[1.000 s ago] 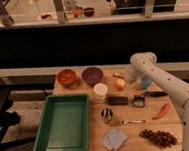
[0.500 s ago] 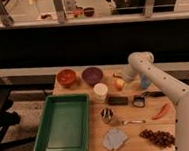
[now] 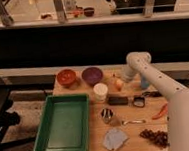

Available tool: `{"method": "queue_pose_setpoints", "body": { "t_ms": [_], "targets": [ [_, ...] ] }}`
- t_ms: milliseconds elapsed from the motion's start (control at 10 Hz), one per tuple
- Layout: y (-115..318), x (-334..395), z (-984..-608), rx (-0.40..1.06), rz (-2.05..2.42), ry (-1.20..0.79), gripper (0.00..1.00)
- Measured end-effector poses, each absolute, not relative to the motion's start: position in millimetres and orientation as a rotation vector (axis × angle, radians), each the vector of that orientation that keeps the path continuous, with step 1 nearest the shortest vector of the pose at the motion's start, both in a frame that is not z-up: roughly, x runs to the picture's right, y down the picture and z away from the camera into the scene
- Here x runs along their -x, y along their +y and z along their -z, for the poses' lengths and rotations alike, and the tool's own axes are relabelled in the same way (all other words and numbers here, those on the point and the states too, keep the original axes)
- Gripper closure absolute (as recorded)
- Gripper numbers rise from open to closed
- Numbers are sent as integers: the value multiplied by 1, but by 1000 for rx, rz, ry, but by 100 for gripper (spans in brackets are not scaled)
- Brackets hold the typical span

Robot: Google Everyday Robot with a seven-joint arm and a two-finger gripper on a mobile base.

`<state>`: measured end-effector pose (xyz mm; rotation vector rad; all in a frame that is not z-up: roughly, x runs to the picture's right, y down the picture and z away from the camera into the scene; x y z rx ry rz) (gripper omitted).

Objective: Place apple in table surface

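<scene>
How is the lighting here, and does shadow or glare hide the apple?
Camera view: warm, dim lighting, with a dark band behind the table surface; the apple shows lit, without glare; the pincer is just above-right of it.

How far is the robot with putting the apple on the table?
Done: the apple is down low at the table, beside the white cup. In hand: the gripper is right at the apple, but the setting-down looks finished. Left: leave the apple resting on the wood and pull the arm away.
</scene>
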<state>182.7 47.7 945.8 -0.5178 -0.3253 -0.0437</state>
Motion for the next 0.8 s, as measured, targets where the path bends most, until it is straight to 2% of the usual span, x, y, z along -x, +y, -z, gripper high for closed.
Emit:
{"method": "queue_pose_setpoints", "body": {
  "t_ms": [800],
  "targets": [
    [47, -189, -961, 543, 29, -305, 20]
  ]
}}
